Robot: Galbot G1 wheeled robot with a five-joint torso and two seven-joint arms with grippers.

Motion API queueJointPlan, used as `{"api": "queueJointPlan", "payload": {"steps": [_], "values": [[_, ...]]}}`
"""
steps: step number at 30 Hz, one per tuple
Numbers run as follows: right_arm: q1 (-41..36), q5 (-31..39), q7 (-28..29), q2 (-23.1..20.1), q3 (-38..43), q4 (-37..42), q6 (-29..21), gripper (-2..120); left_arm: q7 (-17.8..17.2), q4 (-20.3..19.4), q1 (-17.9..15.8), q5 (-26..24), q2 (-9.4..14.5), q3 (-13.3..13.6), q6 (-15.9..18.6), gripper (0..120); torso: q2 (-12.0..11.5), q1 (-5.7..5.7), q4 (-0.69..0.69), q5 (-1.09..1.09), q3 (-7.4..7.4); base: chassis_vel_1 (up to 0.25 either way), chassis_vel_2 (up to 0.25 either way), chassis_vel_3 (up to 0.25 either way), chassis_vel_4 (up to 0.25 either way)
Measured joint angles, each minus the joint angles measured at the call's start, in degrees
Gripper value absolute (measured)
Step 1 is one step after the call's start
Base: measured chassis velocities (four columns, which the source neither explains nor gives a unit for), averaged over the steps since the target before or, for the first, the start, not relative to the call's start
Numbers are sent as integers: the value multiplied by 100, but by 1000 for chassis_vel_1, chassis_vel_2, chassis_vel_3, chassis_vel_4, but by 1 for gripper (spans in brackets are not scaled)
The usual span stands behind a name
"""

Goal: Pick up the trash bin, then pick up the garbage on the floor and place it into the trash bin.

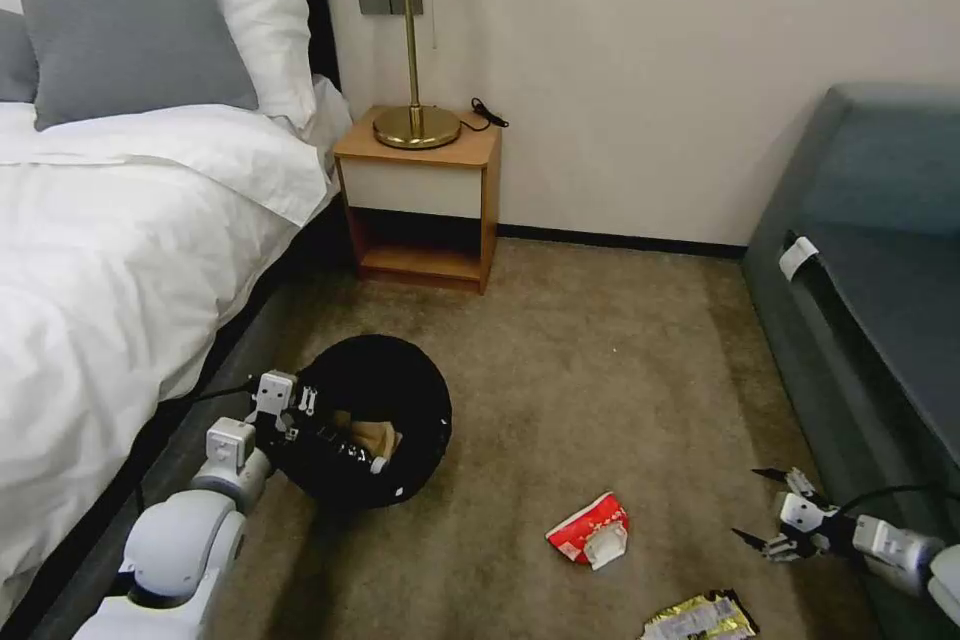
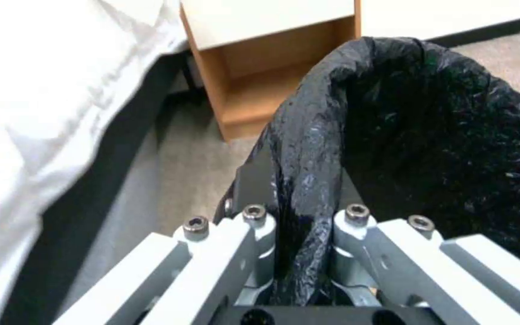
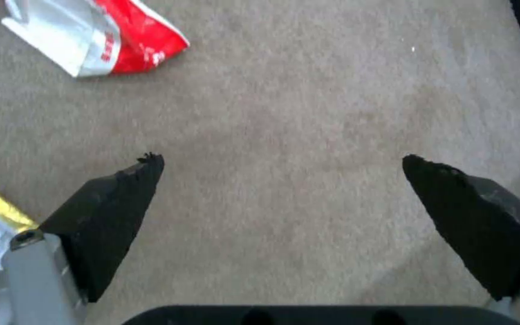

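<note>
Trash bin (image 1: 385,400), black-lined, beside the bed (image 1: 120,250); left gripper (image 2: 299,216) clamped on its rim. Red-and-white packet (image 1: 590,530) on carpet (image 1: 600,360) between the arms, nearer the right gripper (image 1: 760,510), which hangs wide open, empty. Gold wrapper (image 1: 700,617) beside it.
</note>
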Motion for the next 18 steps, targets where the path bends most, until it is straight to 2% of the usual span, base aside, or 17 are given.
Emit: {"api": "queueJointPlan", "payload": {"steps": [7,14,18], "values": [[23,56,16,-192,-149,-155,61,100,-42,-244,112,238,-9,-78,130,7,0,0,-2,0,0,0,0,0,0],[117,158,79,-344,-100,-287,265,100,-49,-410,245,494,-315,-20,214,7,0,0,-1,0,0,0,0,0,0],[37,434,106,-411,124,-14,311,100,-73,-691,376,546,-458,-213,367,7,0,0,-2,0,0,0,0,0,0]]}}
